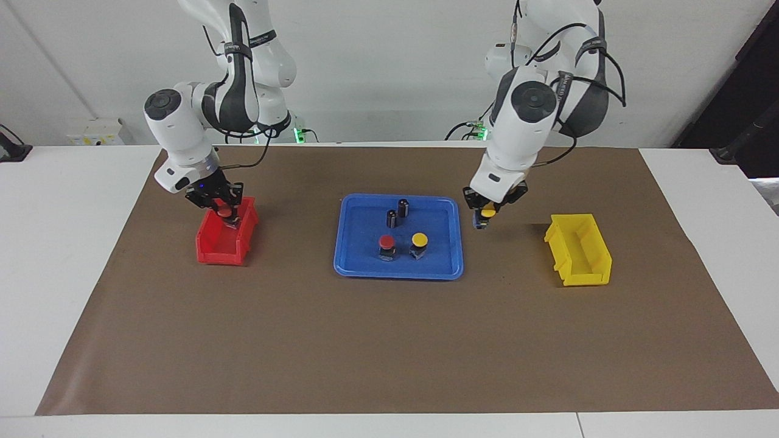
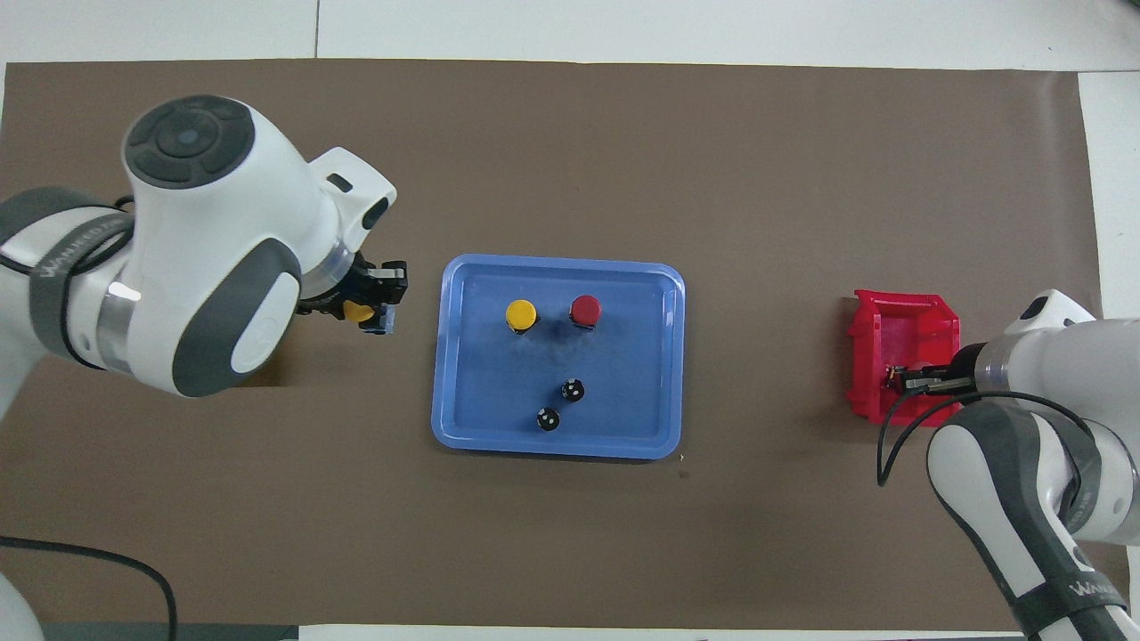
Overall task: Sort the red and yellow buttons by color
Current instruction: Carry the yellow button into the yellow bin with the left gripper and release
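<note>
Left gripper (image 1: pixel 485 218) clamped on small rigid yellow-capped plastic push-button (image 1: pixel 487 213), aloft over brown mat. Right gripper (image 1: pixel 226 214) clamped on red-capped push-button (image 1: pixel 224 212) above red bin (image 1: pixel 224 249). Light, hard; best pinched below cap.

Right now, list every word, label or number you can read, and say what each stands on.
"WA...": white print on the right arm's band; the rest is too blurred to read.
Left arm's band: white print, too blurred to read.
The bands in the facing view: print too small to read.
Blue tray, red bin, yellow bin, red button, yellow button: no lettering seen.
</note>
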